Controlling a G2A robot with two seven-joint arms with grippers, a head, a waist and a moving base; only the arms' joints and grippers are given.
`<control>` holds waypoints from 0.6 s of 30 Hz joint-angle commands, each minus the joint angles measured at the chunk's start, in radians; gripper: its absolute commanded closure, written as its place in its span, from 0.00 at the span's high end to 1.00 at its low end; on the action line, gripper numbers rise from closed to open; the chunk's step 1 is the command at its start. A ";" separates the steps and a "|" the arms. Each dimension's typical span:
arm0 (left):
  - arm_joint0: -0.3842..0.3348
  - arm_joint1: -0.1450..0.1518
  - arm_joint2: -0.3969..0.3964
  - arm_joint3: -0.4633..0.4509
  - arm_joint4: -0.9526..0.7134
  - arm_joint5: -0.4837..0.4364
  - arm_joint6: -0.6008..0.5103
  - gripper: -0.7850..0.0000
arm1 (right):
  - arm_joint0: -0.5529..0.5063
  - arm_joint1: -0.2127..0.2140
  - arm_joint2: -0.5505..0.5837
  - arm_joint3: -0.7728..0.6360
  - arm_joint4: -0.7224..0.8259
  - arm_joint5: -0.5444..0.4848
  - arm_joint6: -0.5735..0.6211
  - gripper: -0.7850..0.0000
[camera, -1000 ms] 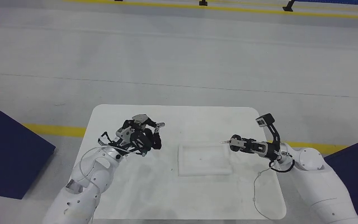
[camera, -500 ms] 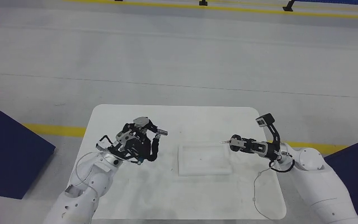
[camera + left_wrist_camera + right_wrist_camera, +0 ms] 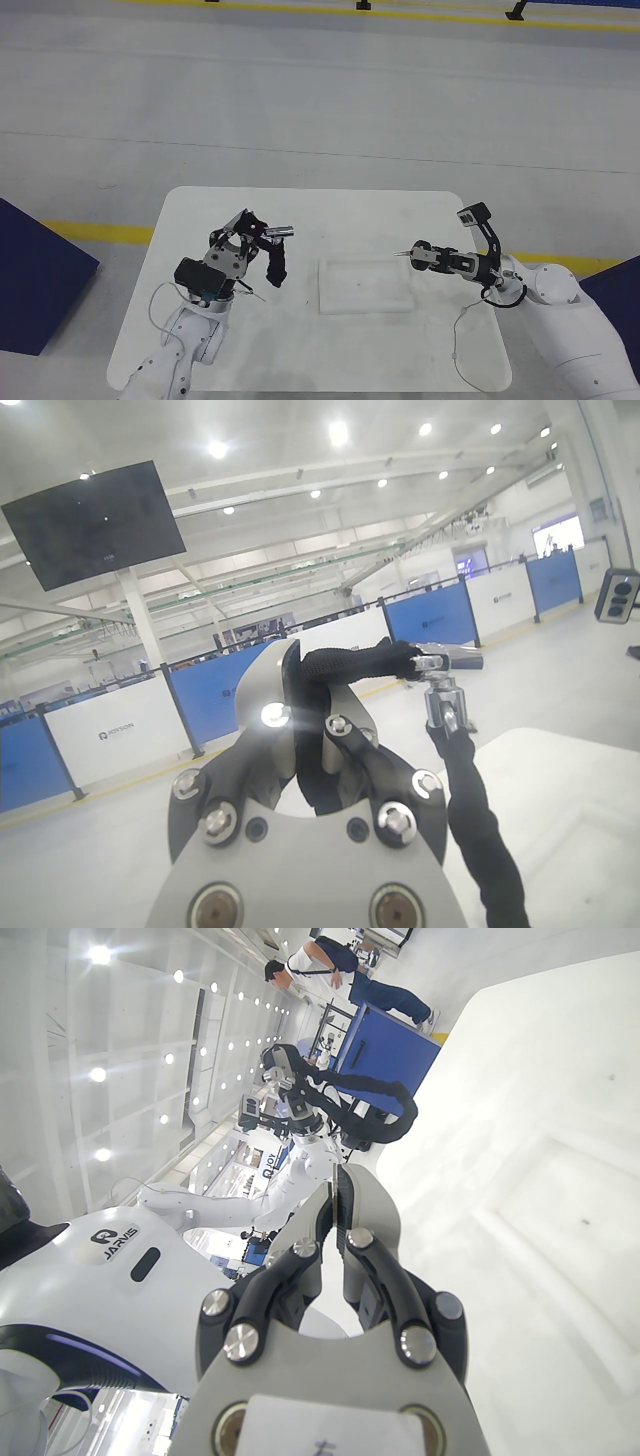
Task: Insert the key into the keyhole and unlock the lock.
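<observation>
Table (image 3: 200,330): white and rounded at the corners. Both arms work above it, one towards each end.

Tray (image 3: 365,300): a shallow pale rectangle at the middle of the table, lying between the two grippers. Neither gripper is over it.

Cable lock (image 3: 274,262): a black fabric-sleeved cable with a metal head. It is held up off the table at my left side, and the free length of the cable hangs in a loop below the head.

Left gripper (image 3: 307,680): its fingers are clamped on the sleeved cable just behind the head. I judge this grip leaves the head itself uncovered so the key can reach it.

Lock head (image 3: 442,662): its shiny barrel sticks out sideways, pointing roughly towards my right arm. I cannot make out the keyhole itself.

Right gripper (image 3: 418,257): it hangs above the table just past the tray's right end and aims at the lock. Its fingers are pressed together on the key.

Key (image 3: 331,1190): a thin metal blade pinched flat between the pads, with its tip poking forward towards the lock. It is well apart from the head, so insertion is not yet done.

Next, as I judge it: bring the two grippers together and line the blade up with the barrel's axis. A small tilt would make the tip skid off the metal.
</observation>
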 commanded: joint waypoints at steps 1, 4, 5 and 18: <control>-0.011 -0.008 0.013 0.022 -0.042 -0.020 0.065 0.00 | 0.000 0.000 0.000 0.000 0.000 0.000 0.000 0.00; -0.031 -0.018 0.028 0.061 -0.072 -0.058 0.133 0.00 | 0.000 0.000 0.000 0.000 0.000 0.000 0.000 0.00; -0.037 -0.021 0.031 0.075 -0.077 -0.072 0.151 0.00 | 0.000 0.000 0.000 0.000 0.000 0.000 0.000 0.00; -0.067 -0.030 0.043 0.118 -0.084 -0.166 0.226 0.00 | 0.000 0.000 0.000 0.000 0.000 0.000 0.000 0.00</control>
